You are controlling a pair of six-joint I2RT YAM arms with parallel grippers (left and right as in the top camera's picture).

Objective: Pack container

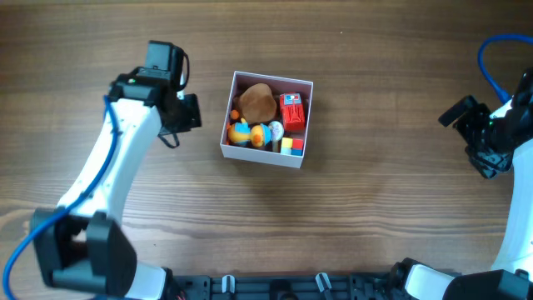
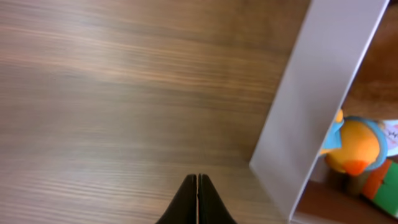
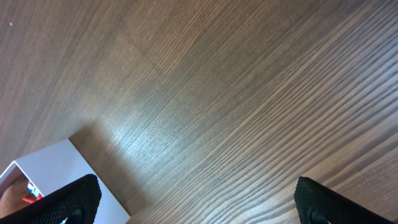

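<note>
left gripper point(image 2: 197, 186) closed empty beside white-walled, pink-lined square container point(image 1: 262, 158), right gripper point(image 3: 196, 185) gaping empty; sideways drift leaves it unmoved

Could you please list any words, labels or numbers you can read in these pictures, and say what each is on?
No text can be read.
The red block in the container bears white marks, too small to read.
A white toy shows faint marks, too blurred to read.

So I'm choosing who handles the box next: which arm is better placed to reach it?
Probably left. The left gripper, shut, sits just beside the container's left wall. The right gripper, open, hangs far off near the table's right edge.
</note>
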